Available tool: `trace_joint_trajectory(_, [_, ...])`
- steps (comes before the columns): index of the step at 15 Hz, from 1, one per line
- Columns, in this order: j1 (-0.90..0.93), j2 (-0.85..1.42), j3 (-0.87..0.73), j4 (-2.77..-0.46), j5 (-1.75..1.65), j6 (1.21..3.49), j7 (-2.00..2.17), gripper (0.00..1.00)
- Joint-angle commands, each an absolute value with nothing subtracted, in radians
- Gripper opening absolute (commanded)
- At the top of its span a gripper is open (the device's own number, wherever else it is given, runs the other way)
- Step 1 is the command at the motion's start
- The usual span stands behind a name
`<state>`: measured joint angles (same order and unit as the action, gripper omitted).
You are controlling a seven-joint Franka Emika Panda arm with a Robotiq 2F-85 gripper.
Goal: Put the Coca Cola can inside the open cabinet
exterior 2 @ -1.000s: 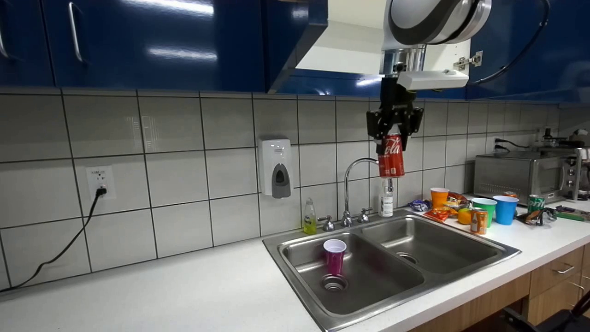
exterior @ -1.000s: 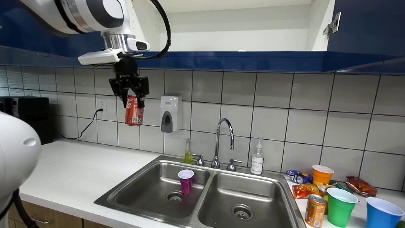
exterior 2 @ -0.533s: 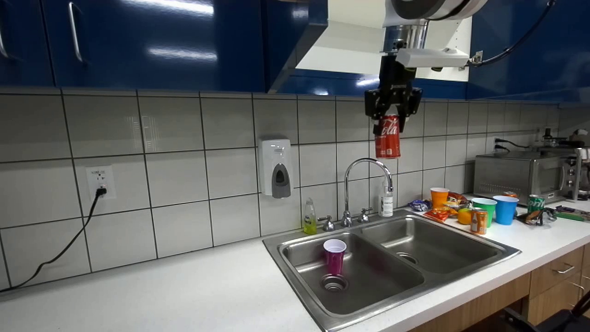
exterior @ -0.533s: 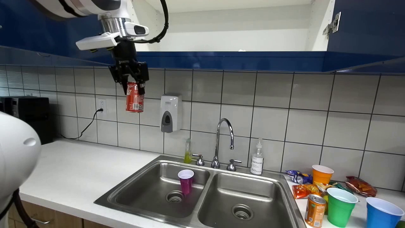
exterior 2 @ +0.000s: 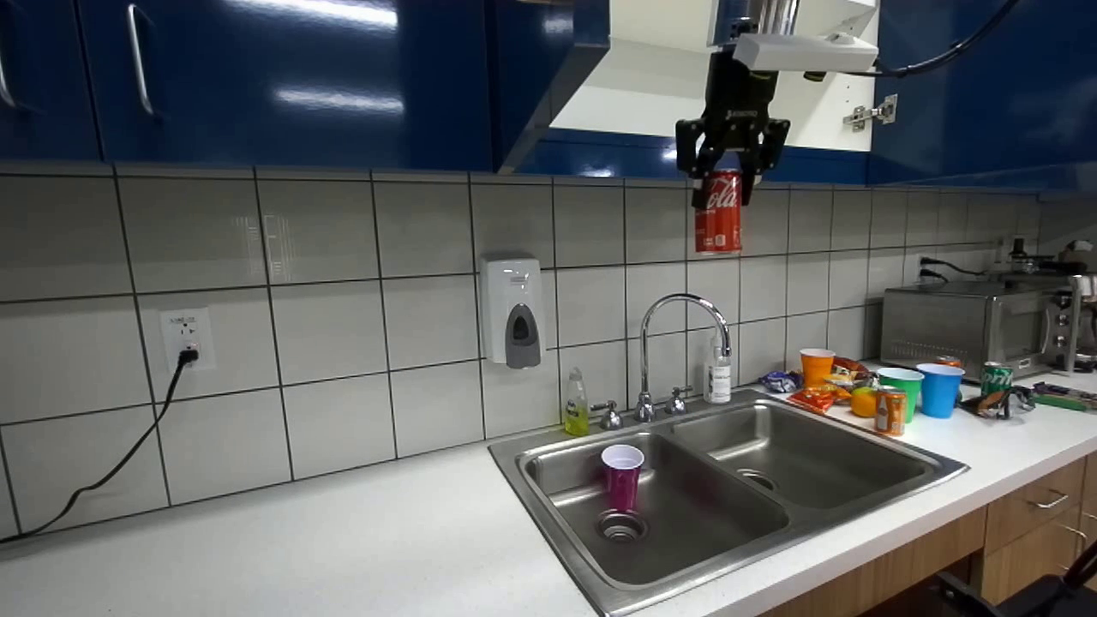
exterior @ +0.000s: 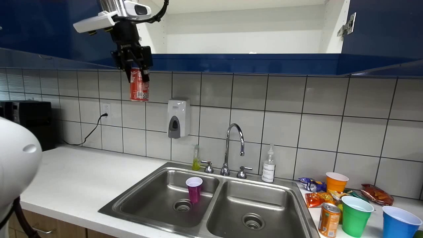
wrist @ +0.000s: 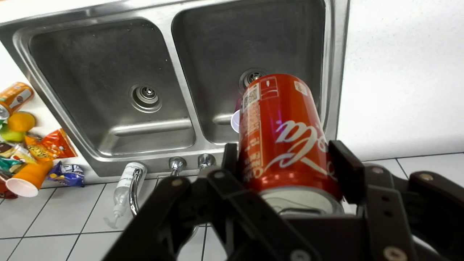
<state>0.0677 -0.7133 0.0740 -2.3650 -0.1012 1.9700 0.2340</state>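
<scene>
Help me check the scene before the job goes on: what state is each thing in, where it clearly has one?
cabinet: open
red can: held in the air, outside the cabinet
gripper: closed around the red can
purple cup: upright in the sink
tap: no water running
plug: plugged in
orange cup: upright
green cup: upright
blue cup: upright
orange can: upright
pump bottle: upright

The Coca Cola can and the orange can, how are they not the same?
The Coca Cola can is red with white swirly letters; the orange can is mostly orange. The Coca Cola can is up in the air, held in the gripper; the orange can stands on the counter. Both are round-sided cans with silvery tops.
</scene>
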Motion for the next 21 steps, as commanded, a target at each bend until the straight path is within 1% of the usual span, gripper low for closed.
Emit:
trace_joint_trajectory(1, [0.03,-0.717,0.107,-2.292,-0.088,1.91,0.258,0.39])
trace_joint_trajectory(21, [0.009,-0.705,0.135,-2.094,-0.096,1.836,0.293,0.39])
